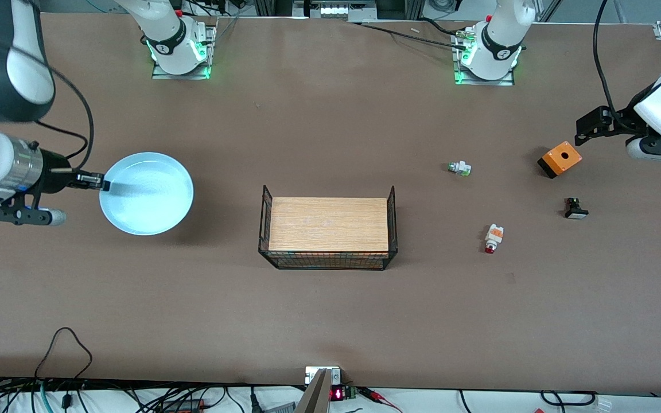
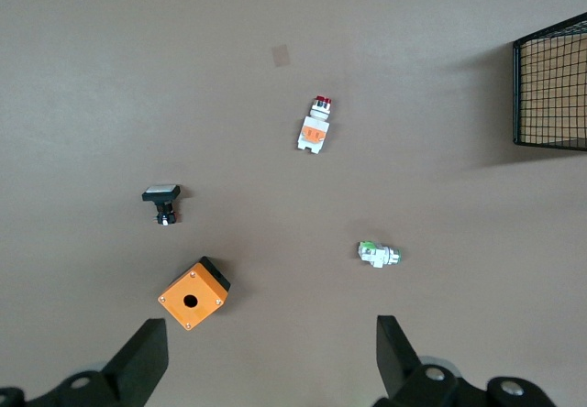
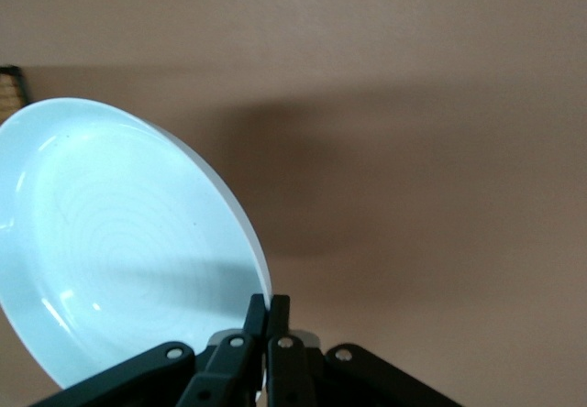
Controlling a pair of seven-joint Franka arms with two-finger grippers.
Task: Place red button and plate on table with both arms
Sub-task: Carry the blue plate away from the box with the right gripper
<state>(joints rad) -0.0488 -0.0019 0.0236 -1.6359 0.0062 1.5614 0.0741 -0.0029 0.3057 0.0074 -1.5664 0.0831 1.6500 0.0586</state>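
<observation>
Red button point(image 1: 493, 238) lies on the table point(image 1: 330, 321), lower right of frame in the front view, nothing holding it: that half looks done. Left gripper point(image 1: 588, 127) waits at the right edge over the table, fingers wide apart, empty. Right gripper point(image 1: 101, 183) at the left edge is pinched on the plate point(image 1: 150, 195) rim. Plate appears lifted, shadow underneath. Left: set it down, release.

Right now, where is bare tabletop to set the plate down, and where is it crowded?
The right gripper is shut on the plate's rim. Bare table lies under it, nearer the front camera, and between it and the wire rack. The left arm's end is crowded: red button, green-ended piece, orange box, black part. The open left gripper hovers there.
</observation>
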